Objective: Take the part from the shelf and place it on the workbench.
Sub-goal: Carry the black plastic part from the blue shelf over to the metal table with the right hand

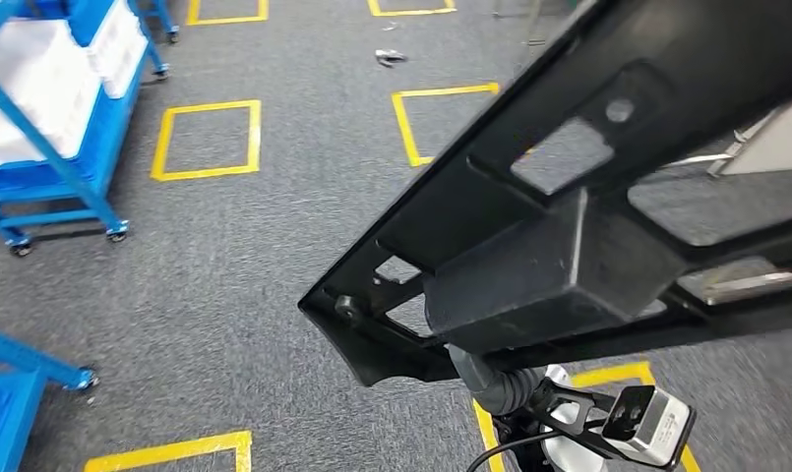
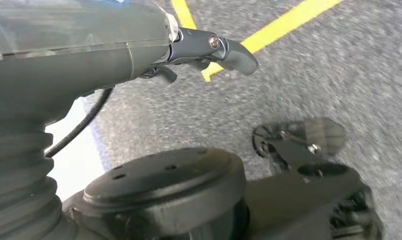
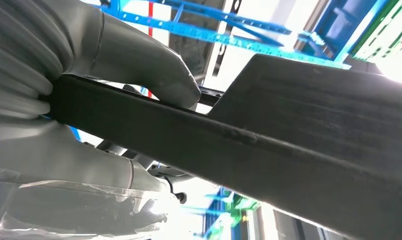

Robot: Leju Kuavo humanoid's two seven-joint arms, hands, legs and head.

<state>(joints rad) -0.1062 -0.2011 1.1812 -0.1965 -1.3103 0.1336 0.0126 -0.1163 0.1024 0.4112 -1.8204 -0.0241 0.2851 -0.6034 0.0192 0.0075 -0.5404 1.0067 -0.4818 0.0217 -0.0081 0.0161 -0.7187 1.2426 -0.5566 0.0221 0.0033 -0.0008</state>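
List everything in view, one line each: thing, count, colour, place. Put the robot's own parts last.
part: one, black, long frame with cut-outs, held up across the right of the head view.
carts: at least two, blue, on wheels, along the left edge; the upper one carries white bins.
floor squares: several, yellow tape outlines on the carpet.
carpet: grey, covers the floor.
small object: one, grey, on the carpet at the far end; too small to tell what it is.
racking: blue, behind the part in the right wrist view.
right hand: grey, grips the part's edge.
left hand: dark, holds nothing, hangs above the carpet.
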